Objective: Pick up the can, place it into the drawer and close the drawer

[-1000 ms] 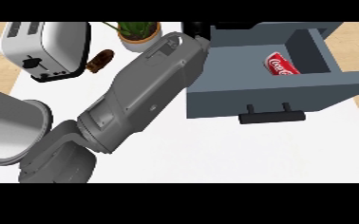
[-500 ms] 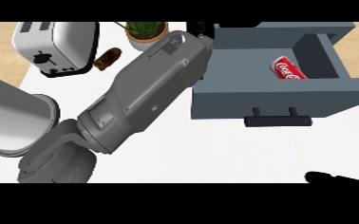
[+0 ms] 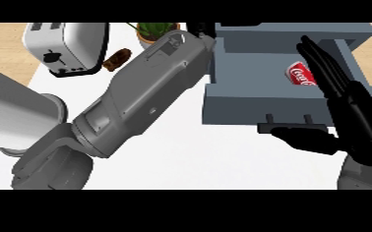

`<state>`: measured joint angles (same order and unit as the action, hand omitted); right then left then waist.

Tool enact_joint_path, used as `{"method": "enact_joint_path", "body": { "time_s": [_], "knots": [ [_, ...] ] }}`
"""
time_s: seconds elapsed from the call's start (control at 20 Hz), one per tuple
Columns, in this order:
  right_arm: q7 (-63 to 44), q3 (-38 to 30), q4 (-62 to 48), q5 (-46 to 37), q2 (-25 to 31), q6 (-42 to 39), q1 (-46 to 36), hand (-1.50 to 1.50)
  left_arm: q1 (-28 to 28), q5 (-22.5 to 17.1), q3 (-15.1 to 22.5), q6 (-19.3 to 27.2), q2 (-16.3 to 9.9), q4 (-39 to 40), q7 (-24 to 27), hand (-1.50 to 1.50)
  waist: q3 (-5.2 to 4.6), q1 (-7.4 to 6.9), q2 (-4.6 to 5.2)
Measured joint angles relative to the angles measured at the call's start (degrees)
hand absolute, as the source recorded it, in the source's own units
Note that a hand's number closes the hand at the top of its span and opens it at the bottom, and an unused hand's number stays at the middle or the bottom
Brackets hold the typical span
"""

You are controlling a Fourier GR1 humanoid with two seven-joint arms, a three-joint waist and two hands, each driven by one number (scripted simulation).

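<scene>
Inside the open grey drawer (image 3: 240,103), at its right end: red can (image 3: 301,73), lying on its side. Just beside the can, partly overlapping it: right hand (image 3: 341,103), fingers (image 3: 320,61) straight and pressed together, thumb out below the drawer's handle (image 3: 291,126). Left hand: hidden past the grey forearm (image 3: 145,93), fingers impossible to tell. Newly risen from the lower right corner since half a second ago: right hand. Behind on the counter: toaster (image 3: 64,46), potted plant (image 3: 152,31).
</scene>
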<state>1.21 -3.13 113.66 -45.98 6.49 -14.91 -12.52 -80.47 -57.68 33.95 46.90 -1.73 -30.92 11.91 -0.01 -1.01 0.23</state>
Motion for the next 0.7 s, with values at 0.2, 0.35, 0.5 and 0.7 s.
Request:
{"method": "enact_joint_path", "body": {
  "time_s": [0.2,0.35,0.5,0.7],
  "knots": [
    [1.71,2.01,-10.39,-5.87,1.33,3.35,-6.07,-1.50,1.35,1.16,0.21,0.02,-1.92,-2.62,-1.51,-1.50,0.00,-0.76,-0.07],
    [3.20,3.53,-18.28,-10.13,2.49,5.73,-10.13,-1.50,1.60,1.97,0.21,0.18,-3.68,-3.86,-3.04,-1.50,0.01,-0.96,-0.04],
    [3.65,4.64,-26.22,-14.31,2.57,9.18,-13.62,-1.50,2.24,2.66,0.04,0.26,-5.77,-5.56,-4.80,-1.50,0.01,-1.10,-0.06],
    [4.63,4.74,-37.58,-18.44,1.61,15.94,-17.06,-1.50,4.08,3.99,0.44,1.00,-8.28,-9.24,-6.96,-1.50,0.02,-1.36,-0.11]
  ]
}}
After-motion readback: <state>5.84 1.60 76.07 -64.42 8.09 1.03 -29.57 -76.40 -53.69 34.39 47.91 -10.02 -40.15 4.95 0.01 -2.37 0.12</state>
